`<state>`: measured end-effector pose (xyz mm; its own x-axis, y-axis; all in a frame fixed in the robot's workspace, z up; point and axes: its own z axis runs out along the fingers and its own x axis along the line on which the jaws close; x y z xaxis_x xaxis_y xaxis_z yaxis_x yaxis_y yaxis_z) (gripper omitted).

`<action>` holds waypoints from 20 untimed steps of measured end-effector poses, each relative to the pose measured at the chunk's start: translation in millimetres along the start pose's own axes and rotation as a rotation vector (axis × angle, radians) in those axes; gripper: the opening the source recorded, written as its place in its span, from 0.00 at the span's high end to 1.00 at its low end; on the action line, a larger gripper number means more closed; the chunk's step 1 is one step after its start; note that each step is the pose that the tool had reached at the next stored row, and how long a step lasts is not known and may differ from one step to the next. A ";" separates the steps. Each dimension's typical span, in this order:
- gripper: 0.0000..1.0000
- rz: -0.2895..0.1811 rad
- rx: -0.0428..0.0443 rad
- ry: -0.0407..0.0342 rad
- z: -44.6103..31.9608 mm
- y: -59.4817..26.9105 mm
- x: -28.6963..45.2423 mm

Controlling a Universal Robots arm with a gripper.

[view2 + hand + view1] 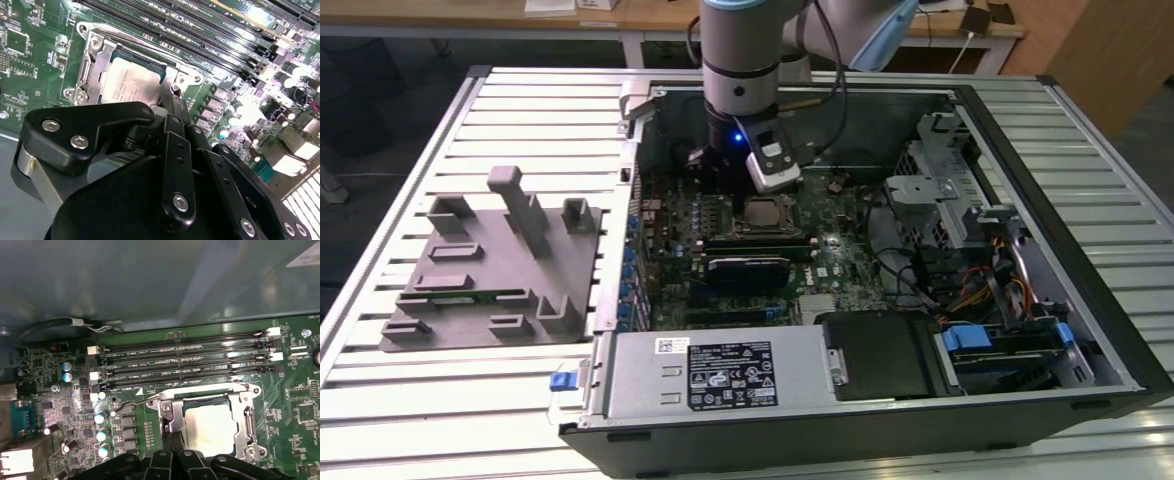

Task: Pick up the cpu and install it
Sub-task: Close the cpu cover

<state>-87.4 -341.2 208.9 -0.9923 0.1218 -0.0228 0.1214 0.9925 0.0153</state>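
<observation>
Sitting in steel-framed socket [248, 415]: sq. silvery cpu [209, 427] (matte).

A ribbed metal table [400, 420] stands before a wooden desk [654, 18] on dark floor [354, 230]

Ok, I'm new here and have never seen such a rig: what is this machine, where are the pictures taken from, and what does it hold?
It is a grey robot arm with a black gripper. The exterior view, from off the arm, shows an open black computer case on a slatted metal table, beside a grey moulded holder. Both wrist views ride on the arm and face the green motherboard. The small silver-white square cpu sits in its metal-framed socket; the gripper hangs beside it, not holding it.
</observation>
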 end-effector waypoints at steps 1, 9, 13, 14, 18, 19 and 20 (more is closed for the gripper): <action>0.89 0.000 0.0000 0.0000 -1.8 0.0 0.0; 0.89 0.000 -0.0002 -0.0002 -13.7 0.2 -0.4; 0.89 0.000 0.0000 -0.0001 -13.9 0.2 -0.5; 0.89 0.000 0.0001 0.0000 -13.9 0.3 -1.2; 0.89 0.000 -0.0001 0.0000 -13.6 1.6 -11.3; 0.89 0.000 -0.0001 -0.0001 -13.5 2.0 -14.8; 0.89 0.000 0.0000 -0.0001 -13.5 2.4 -18.1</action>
<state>-69.5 -341.1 222.9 -0.9923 0.1218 -0.0229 0.1214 0.9925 0.0153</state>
